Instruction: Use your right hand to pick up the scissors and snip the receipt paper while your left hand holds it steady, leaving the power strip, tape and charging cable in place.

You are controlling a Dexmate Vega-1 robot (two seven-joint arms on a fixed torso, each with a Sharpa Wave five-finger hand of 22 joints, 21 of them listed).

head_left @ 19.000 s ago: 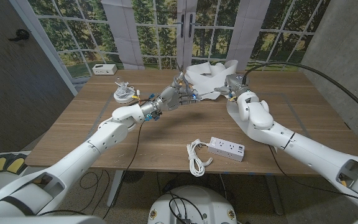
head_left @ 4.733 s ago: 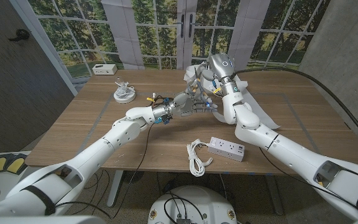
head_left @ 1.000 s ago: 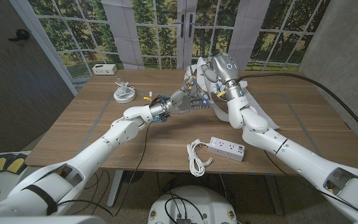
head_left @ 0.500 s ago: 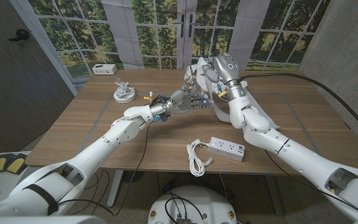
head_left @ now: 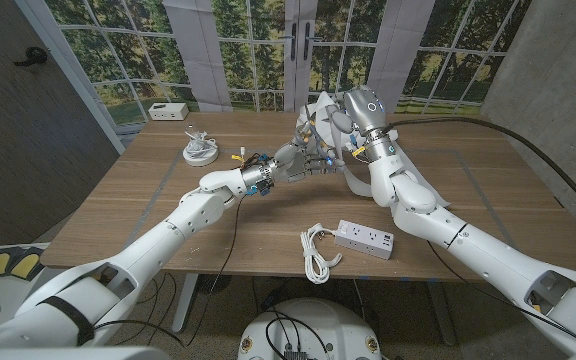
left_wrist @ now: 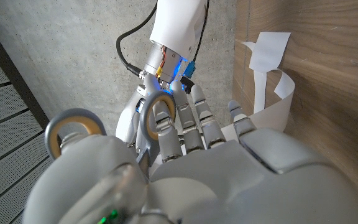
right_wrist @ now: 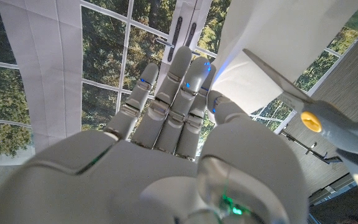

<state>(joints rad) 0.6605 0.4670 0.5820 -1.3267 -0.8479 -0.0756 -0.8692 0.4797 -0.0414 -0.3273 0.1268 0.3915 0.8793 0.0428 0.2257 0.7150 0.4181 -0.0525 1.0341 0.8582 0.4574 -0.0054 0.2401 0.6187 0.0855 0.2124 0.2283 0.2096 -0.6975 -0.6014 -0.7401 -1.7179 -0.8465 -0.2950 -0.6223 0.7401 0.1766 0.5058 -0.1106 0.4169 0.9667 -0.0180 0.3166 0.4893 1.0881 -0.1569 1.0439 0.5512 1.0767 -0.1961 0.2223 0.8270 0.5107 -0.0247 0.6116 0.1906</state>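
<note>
Both arms reach to the table's far middle. The right hand (head_left: 330, 132), raised above the table, holds the paper (head_left: 320, 108). The left hand (head_left: 295, 163) meets it from the left, fingers in the scissors' handles. Nearer the front edge lie a power strip (head_left: 365, 238) and a white cable (head_left: 316, 253); another coiled white cable (head_left: 199, 152) sits far left. No writing is readable
</note>
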